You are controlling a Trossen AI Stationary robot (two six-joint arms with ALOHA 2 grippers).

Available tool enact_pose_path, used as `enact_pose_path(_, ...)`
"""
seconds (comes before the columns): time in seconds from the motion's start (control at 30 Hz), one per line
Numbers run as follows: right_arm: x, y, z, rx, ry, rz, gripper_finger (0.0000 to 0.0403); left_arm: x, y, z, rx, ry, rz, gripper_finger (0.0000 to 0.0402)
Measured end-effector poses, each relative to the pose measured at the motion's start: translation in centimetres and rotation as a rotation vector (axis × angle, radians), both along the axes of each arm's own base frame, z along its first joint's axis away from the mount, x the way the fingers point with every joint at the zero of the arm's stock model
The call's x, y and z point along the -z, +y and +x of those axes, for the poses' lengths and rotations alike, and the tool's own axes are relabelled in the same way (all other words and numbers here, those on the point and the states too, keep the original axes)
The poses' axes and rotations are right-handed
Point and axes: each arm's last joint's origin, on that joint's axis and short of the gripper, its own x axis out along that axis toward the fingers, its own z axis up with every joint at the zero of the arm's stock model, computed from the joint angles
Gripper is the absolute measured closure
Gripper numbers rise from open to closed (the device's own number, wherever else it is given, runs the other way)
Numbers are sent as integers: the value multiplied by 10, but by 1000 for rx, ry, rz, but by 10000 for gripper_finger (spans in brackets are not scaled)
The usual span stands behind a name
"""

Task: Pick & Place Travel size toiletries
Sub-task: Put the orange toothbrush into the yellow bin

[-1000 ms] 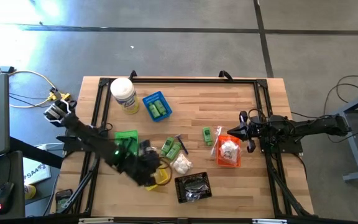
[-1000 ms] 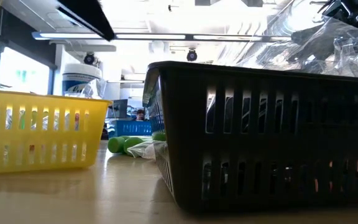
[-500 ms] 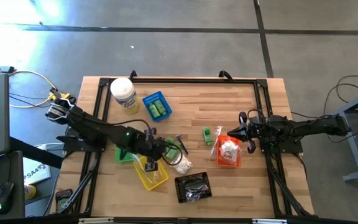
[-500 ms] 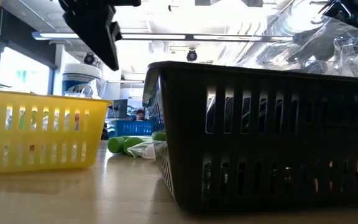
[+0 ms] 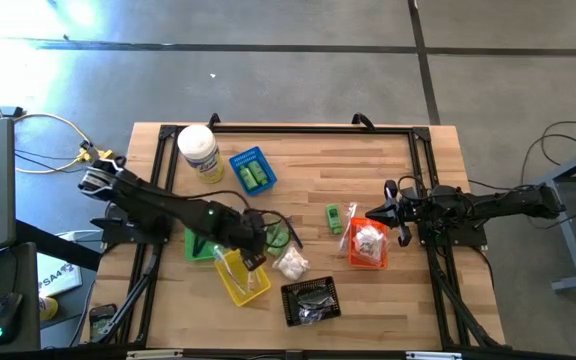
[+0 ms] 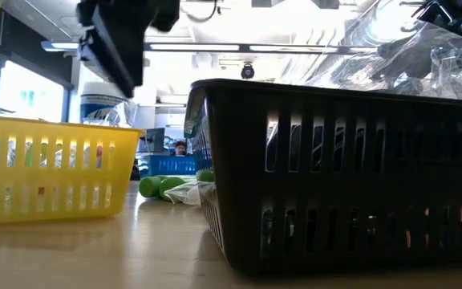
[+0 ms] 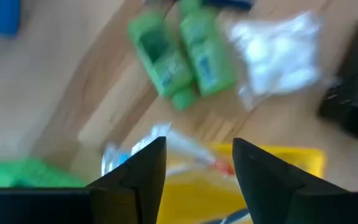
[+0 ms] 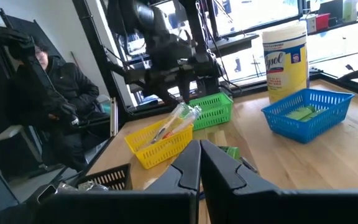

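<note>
Overhead, left tool [image 5: 251, 258] visible; wrist view shows fingers parted, seemingly over clear-wrapped sticks [image 7: 185, 146].

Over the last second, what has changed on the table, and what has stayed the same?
The left arm swung away from the table's front edge, uncovering the yellow basket. The left hand opened over it; the clear-wrapped stick lies in that basket, apparently let go. The right hand, shut beside the orange basket, and the other items stayed put.

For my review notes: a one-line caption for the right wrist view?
Left gripper open above clear-wrapped sticks lying in the yellow basket.
</note>
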Motion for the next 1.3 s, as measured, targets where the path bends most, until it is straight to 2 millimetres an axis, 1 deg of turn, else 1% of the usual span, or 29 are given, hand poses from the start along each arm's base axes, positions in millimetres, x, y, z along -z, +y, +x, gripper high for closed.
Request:
enact_pose_path(0.1, 0, 0, 0, 0, 0, 0, 401, 13, -1, 0, -56, 95, 4, 228)
enact_pose_path(0.2, 0, 0, 0, 0, 1, -1, 401, 20, -2, 3, -82, 116, 6, 238)
enact_pose_path(0.33, 0, 0, 0, -1, 2, -2, 401, 19, -2, 4, -82, 99, 7, 249)
enact_pose_path(0.47, 0, 0, 0, -3, 2, -4, 401, 19, 0, 0, -119, 129, 22, 255)
enact_pose_path(0.7, 0, 0, 0, -3, 2, -4, 401, 19, -10, -4, -131, 125, 30, 258)
enact_pose_path(0.8, 1, 0, 0, -4, 4, -5, 401, 19, -9, -4, -126, 128, 19, 258)
enact_pose_path(1.0, 1, 0, 0, -3, 4, -5, 401, 17, -11, 4, -62, 57, 24, 258)
enact_pose_path(1.3, 1, 0, 0, -4, 5, -1, 401, 19, -7, -5, -139, 133, 61, 259)
